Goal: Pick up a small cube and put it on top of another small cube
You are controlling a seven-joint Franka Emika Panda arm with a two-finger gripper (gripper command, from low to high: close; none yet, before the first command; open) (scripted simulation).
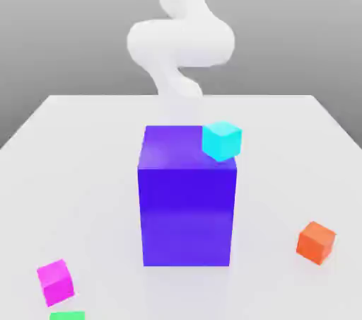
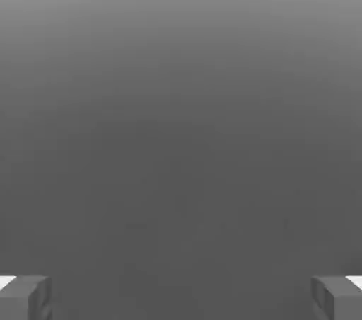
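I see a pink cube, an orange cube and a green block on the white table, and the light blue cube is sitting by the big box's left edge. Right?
Almost: in the exterior view, the light blue cube is by the big box's right edge.

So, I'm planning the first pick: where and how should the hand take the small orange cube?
Probably best from above, pads on two opposite upright side faces of the small orange cube. It sits turned on the white tabletop, nothing close around it, so the hand should likely rotate to match those faces.
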